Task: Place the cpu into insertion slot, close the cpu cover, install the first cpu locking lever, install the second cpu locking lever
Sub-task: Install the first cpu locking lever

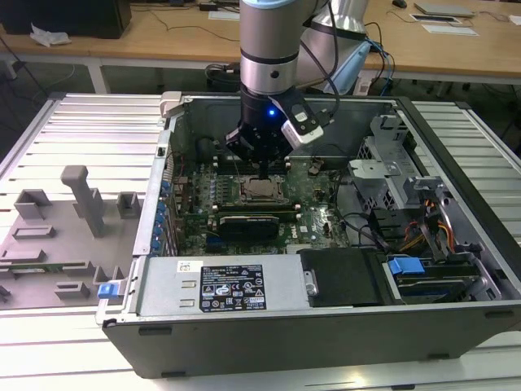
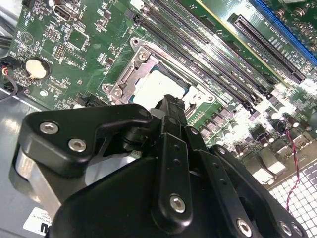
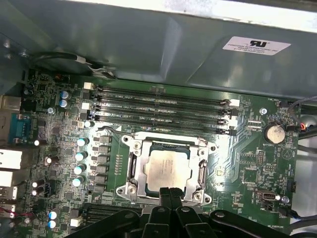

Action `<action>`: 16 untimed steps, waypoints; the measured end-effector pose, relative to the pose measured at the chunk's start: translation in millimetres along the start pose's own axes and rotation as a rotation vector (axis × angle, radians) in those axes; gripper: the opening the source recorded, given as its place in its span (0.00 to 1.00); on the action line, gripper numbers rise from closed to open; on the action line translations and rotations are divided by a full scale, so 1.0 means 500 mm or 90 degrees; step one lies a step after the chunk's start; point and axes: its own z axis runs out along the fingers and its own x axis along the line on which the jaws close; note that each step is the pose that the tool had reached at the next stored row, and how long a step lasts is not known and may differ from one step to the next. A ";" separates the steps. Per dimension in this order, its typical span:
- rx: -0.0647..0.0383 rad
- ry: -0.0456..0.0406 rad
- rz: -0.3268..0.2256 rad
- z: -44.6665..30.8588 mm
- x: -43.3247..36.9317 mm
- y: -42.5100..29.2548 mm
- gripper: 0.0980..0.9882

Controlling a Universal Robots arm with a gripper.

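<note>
Hovering over the open computer case (image 1: 122,293), my gripper (image 1: 262,167) hangs straight above the insertion slot (image 3: 163,145) on the green motherboard (image 1: 317,220). My fingers (image 3: 165,194) are pressed together, with only a thin seam between them and nothing held. In both wrist views their tips sit over the edge of the cpu cover (image 3: 134,166); whether they touch the metal I cannot tell.

The cpu (image 3: 168,168) lies flat in the slot, its pale silver face showing through the cover's square window. The cover is folded down around it, its grey frame lying level on all four sides of the chip. In the second wrist view the same chip (image 2: 156,84) shows just beyond my gripper (image 2: 171,101), with the frame (image 2: 131,74) around it.

In the exterior view, a long black card (image 1: 248,221) lies just beside the slot at six o'clock. A grey fixture (image 1: 85,199) stands well apart at nine o'clock, outside the case wall. A blue-tabbed drive bay (image 1: 404,266) sits at about four o'clock, near the case's corner.

In the first wrist view, the row of memory slots (image 3: 163,106) runs along the side of the cover away from my fingers. A round coin cell (image 3: 273,132) sits apart from the slot near the board's edge.
</note>
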 end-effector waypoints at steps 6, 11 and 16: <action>0.000 0.0001 0.000 0.000 0.000 0.000 0.01; 0.000 -0.0001 0.000 0.001 0.003 0.000 0.01; 0.000 -0.0001 0.002 0.000 0.036 0.004 0.01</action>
